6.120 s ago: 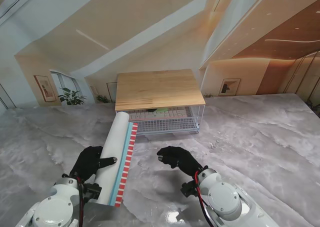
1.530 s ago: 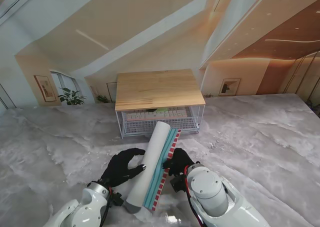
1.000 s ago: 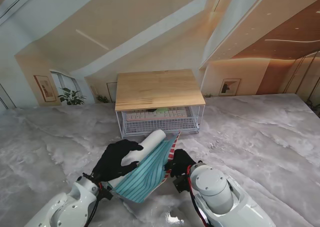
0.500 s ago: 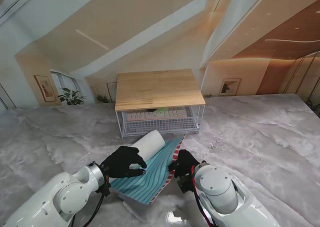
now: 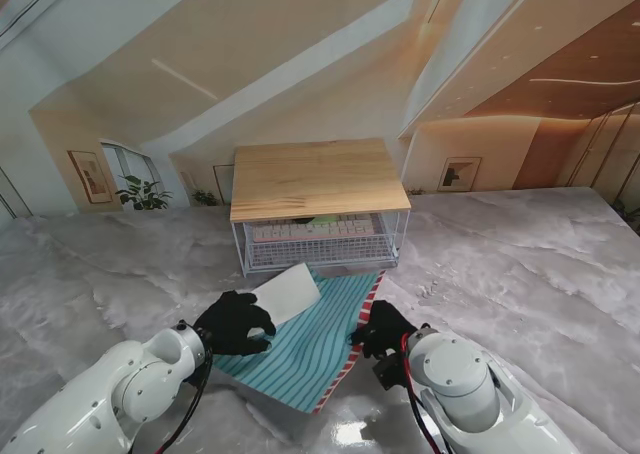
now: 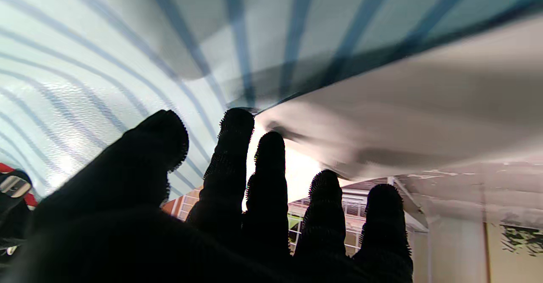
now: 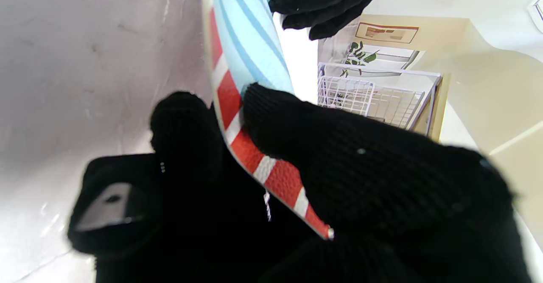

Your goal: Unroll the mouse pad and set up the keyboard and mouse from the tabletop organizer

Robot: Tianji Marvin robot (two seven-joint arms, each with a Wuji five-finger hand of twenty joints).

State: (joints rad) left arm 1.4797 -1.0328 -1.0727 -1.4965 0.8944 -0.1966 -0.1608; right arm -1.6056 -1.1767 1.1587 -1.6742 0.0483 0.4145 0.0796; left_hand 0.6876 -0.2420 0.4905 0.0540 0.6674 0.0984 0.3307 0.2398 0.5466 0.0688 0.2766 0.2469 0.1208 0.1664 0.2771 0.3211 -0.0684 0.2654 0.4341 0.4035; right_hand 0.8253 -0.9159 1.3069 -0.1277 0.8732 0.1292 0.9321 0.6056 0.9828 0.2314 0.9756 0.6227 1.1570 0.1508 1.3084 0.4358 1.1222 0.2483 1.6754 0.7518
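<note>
The mouse pad (image 5: 310,349), teal-striped with a red-and-white border, lies mostly spread on the marble table in front of the organizer. Its white underside (image 5: 285,292) still curls up at the far left corner. My left hand (image 5: 235,322) rests on that curled part, fingers (image 6: 231,155) pressing against the roll. My right hand (image 5: 385,329) pinches the pad's red-and-white edge (image 7: 246,147) between thumb and fingers. The wire organizer (image 5: 320,239) with a wooden top (image 5: 315,177) stands farther from me; a light keyboard (image 5: 315,230) lies inside it. The mouse cannot be made out.
Grey marble table (image 5: 520,274) extends to both sides of the pad. The organizer's wire front (image 7: 365,98) stands close behind the pad's far edge.
The roll has been opened out: my left hand opened at the rolled part while my right hand held the bordered edge, and the striped face now lies spread on the table.
</note>
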